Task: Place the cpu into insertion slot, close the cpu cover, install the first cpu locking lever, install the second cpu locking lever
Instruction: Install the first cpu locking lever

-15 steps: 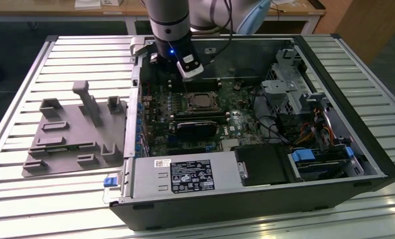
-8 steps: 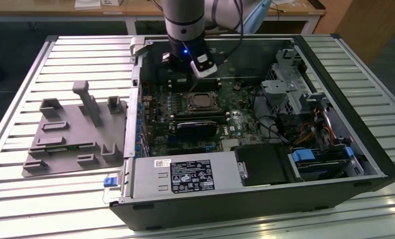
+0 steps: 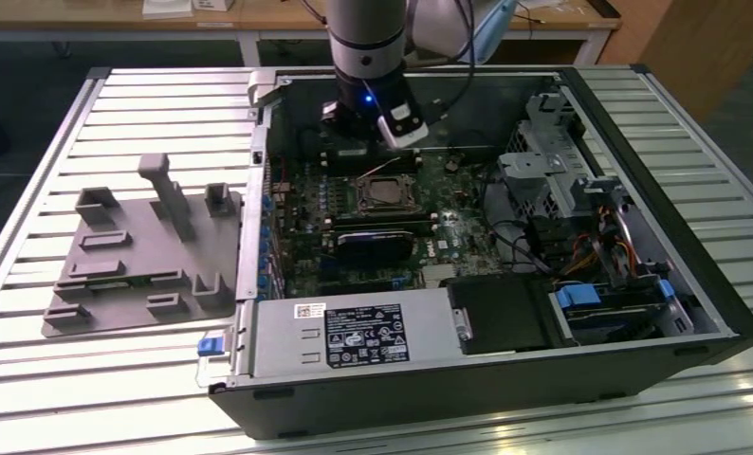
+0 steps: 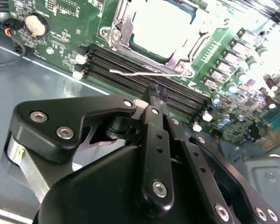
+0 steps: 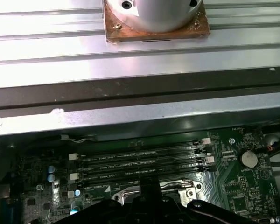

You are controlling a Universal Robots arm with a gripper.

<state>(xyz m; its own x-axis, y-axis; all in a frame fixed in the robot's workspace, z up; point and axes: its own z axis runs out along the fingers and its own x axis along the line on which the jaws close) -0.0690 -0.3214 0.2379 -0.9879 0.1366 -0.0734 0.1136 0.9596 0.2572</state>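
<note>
1. Near the table (image 3: 85, 398) edge at the exterior view's left, a grey plastic tray (image 3: 137, 256) lies flat. It is well apart from the work, so I see no hazard there.
2. The open computer case (image 3: 478, 389) fills the middle of the table, and the arm reaches into it at the far edge.
3. The chip (image 4: 161, 25) sits in its socket (image 3: 361, 201) on the green board. In the second wrist view the cover (image 4: 172, 57) looks folded down around it, though I can't confirm it is fully flat.
4. One thin wire lever (image 4: 135, 72) lies loose across the memory slots (image 4: 191, 102) just beside the socket, and I judge it unlatched.
5. The gripper (image 4: 154, 95) hangs over those slots, near the lever. Its jaws are together, with nothing visible between them.
6. My worries:
   - The narrow tip could slide off so thin a wire and scrape the slots or the board.
   - The springy lever could snap back.
   - If the cover is sitting proud, forcing the lever could load the chip unevenly.
7. Towards the table edge at the exterior view's right, the drive cage (image 3: 554, 142) and loose cables (image 3: 598, 251) stay clear of the arm.
</note>
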